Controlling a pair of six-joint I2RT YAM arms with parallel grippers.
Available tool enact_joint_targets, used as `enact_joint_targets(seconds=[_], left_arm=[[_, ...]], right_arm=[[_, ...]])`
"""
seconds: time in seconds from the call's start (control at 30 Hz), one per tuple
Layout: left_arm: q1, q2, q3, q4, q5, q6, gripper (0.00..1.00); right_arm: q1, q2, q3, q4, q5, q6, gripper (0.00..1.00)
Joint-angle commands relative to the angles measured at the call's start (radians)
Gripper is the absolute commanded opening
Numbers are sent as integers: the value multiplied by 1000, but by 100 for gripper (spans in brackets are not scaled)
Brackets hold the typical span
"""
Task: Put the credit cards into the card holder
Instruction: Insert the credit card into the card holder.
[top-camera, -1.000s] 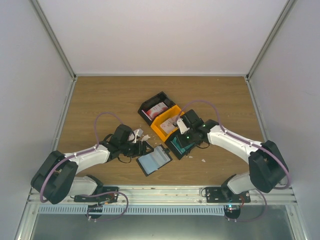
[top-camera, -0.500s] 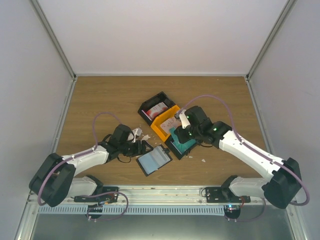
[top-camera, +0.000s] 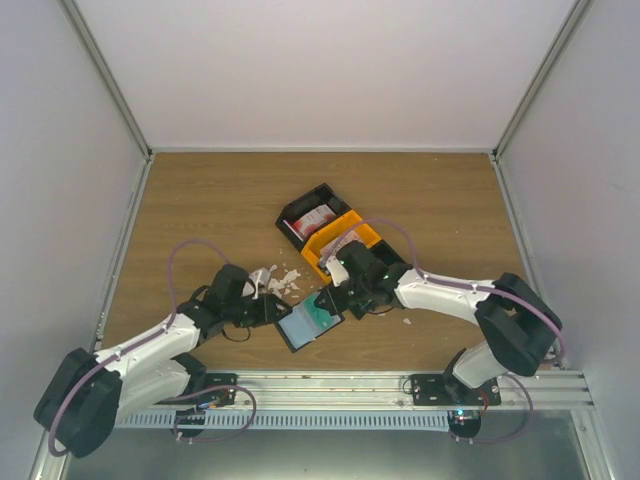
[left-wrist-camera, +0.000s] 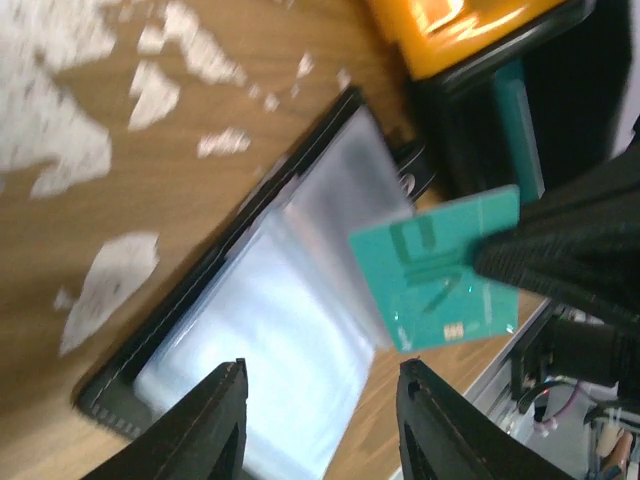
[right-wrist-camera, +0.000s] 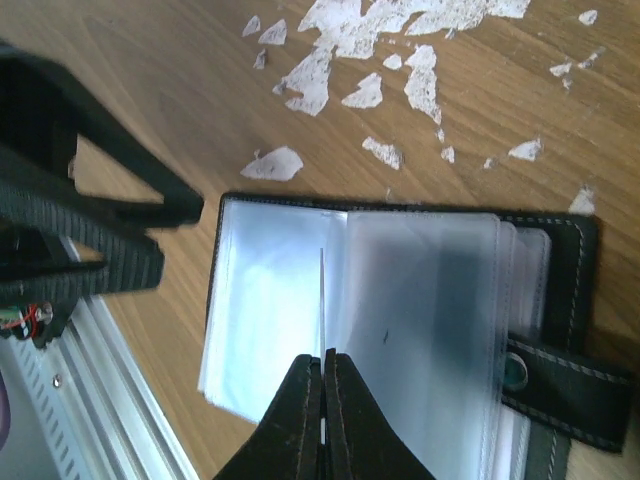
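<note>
The card holder lies open on the table, its clear sleeves facing up; it also shows in the left wrist view and the right wrist view. My right gripper is shut on a teal credit card and holds it just above the holder's sleeves. The card shows flat in the left wrist view and edge-on in the right wrist view, above my right gripper. My left gripper is open and empty over the holder's left edge.
A black bin holds red-and-white cards. An orange bin beside it holds pale cards. Another teal card sits in a black bin by the orange one. White scraps lie on the wood left of the bins.
My right gripper has moved left from the bins with the teal card, to above the open holder. My left arm has drawn back a little toward the lower left.
</note>
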Motion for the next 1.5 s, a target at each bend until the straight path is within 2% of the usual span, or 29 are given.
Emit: enact_joint_targets(seconds=[0.0, 0.2, 0.47, 0.67, 0.93, 1.2, 1.47], left_arm=[[0, -31, -60, -43, 62, -20, 41], [-8, -29, -112, -43, 77, -51, 33], [-11, 14, -108, -30, 67, -58, 24], [-11, 36, -106, -29, 58, -59, 18], [-11, 38, -92, -39, 34, -54, 17], [-11, 98, -81, -12, 29, -35, 16], [-11, 108, -84, -12, 26, -28, 14]], right_arm=[[3, 64, -3, 142, -66, 60, 0], [2, 138, -1, 176, -81, 80, 0], [-7, 178, -6, 152, -37, 100, 0], [-9, 166, -24, 126, 19, 139, 0], [-15, 86, -76, 121, 92, 235, 1], [-14, 157, -111, 237, -39, 258, 1], [-13, 172, -128, 318, -106, 293, 1]])
